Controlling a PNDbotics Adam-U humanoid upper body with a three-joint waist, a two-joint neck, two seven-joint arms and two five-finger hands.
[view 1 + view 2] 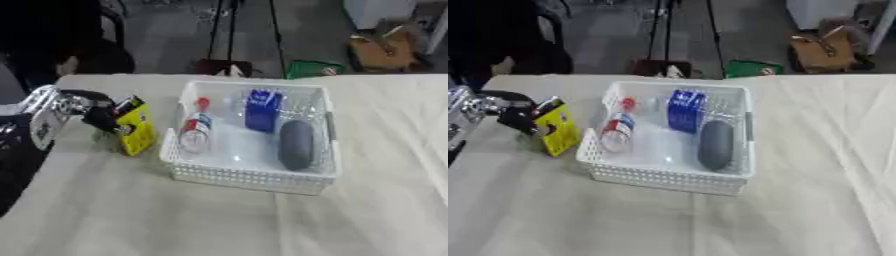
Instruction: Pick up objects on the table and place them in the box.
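A cloth-covered table point(131, 215) carries a white lattice box point(249, 177) containing a dark grey oblong object point(296, 145), a clear bottle with a blue label point(262, 110) and a red-capped bottle point(195, 132); labels are unreadable. Left of the box, the left hand point(98, 116) has its fingers curled round a yellow carton point(137, 131), tilted beside the box wall.

Soft, even overhead light; both views blurred throughout. The pale table point(131, 215) is bright, the far floor dim, shadows faint beside the box point(249, 172).
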